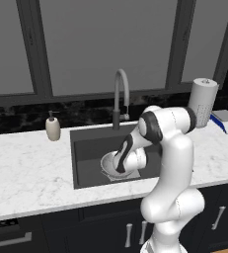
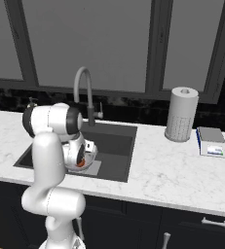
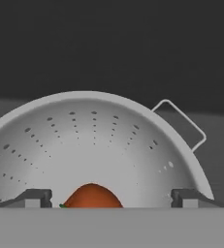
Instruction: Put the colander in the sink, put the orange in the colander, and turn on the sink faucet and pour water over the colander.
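Two dark fingertips of the gripper (image 3: 111, 199) stand wide apart, either side of the orange (image 3: 92, 195), apparently not touching it. It lies inside the colander (image 3: 94, 140), which rests in the sink (image 1: 86, 148), near the faucet (image 1: 120, 94).

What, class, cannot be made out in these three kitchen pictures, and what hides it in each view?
- Small round orange-red fruit: hand view, lower part cut by the bottom band, so contact with the fingertips is unclear.
- Silver-grey perforated metal colander: left base view, mostly behind the white arm.
- Tall grey gooseneck faucet: right base view, plainly visible, no water seen running.
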